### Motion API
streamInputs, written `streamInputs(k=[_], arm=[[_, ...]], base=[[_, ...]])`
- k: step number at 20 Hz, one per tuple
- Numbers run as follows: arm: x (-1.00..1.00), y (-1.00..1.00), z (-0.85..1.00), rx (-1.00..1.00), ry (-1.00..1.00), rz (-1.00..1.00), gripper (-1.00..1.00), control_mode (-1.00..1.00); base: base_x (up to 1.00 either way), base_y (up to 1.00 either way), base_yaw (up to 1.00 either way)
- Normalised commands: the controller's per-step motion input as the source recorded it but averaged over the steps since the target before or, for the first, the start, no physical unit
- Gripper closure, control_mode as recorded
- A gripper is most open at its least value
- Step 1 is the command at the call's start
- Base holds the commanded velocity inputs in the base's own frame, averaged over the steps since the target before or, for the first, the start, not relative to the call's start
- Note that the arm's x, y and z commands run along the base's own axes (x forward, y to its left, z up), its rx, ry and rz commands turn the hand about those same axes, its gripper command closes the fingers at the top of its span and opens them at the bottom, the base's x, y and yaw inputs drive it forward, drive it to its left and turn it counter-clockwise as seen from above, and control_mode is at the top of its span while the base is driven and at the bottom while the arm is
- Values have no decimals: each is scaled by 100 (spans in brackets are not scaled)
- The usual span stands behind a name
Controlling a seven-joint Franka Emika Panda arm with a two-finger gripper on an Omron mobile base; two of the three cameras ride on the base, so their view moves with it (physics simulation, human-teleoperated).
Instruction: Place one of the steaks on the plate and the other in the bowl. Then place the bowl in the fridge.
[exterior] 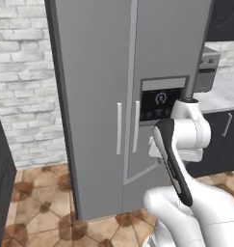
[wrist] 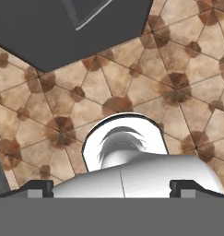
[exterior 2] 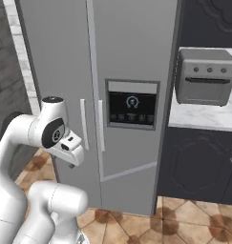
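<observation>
Closed fridge (exterior: 94, 96) doors, arm folded before it, fingers (wrist: 37, 188) spread wide over tiled floor (wrist: 187, 69), tips seemingly cropped

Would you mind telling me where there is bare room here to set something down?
Free: the white marble counter in front of the grey toaster oven, right of the tall grey metallic fridge; also the brown tiled floor between fridge and white brick wall. Crowded: before the fridge doors, where the arm stands.
</observation>
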Motion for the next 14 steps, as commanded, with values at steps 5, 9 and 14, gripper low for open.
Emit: streamInputs(k=[5, 9, 14], arm=[[0, 0, 0, 0, 0, 0, -100, 100], [0, 0, 0, 0, 0, 0, -100, 100], [0, 0, 0, 0, 0, 0, -100, 100]], base=[[7, 0, 32], [0, 1, 6], [0, 0, -13]])
